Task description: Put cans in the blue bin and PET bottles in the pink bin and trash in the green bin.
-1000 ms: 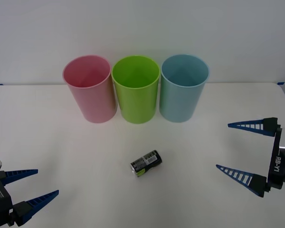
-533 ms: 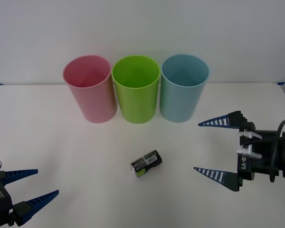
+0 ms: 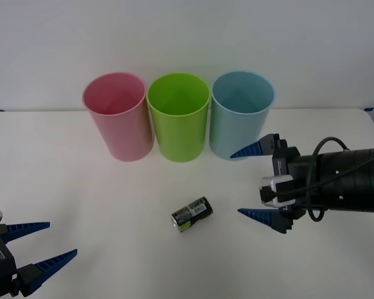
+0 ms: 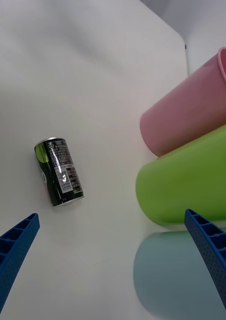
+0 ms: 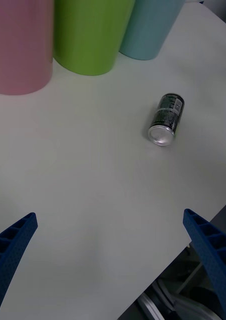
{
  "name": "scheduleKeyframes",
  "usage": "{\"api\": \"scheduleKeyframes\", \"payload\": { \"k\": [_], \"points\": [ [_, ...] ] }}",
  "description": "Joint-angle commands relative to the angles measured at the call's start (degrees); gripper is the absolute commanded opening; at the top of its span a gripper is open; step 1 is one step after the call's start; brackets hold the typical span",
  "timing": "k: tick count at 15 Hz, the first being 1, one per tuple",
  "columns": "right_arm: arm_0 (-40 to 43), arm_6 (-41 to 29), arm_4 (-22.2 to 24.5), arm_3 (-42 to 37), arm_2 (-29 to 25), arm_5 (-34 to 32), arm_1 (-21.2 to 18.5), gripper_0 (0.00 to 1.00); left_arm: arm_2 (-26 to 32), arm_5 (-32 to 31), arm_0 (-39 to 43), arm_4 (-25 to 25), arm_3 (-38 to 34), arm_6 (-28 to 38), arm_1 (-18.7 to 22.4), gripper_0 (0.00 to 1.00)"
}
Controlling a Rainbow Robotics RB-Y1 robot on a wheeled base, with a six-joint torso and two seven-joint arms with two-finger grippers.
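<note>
Fingers (image 3: 252, 213) of the right gripper (image 3: 242, 182) spread wide, near the can (image 3: 191, 214)

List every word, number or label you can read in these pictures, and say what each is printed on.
None can be read in full.
The can lying on the table has white print on its black and green label, too small to read.
The right gripper, open beside the blue bin, has a white tag on its wrist, too blurred to read.
</note>
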Motion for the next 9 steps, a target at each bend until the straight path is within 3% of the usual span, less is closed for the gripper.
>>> {"api": "scheduleKeyframes", "payload": {
  "k": [1,6,9],
  "points": [
    [-3.4,-0.7,4.3,1.0,5.1,-0.1,-0.5,1.00,0.0,0.0,0.0,0.0,0.0,0.0,0.0,1.00],
    [-10.0,-1.5,5.6,6.0,14.4,0.0,-1.8,1.00,0.0,0.0,0.0,0.0,0.0,0.0,0.0,1.00],
    [-13.4,-1.9,8.9,7.0,18.5,0.0,-1.4,1.00,0.0,0.0,0.0,0.0,0.0,0.0,0.0,1.00]
  ]
}}
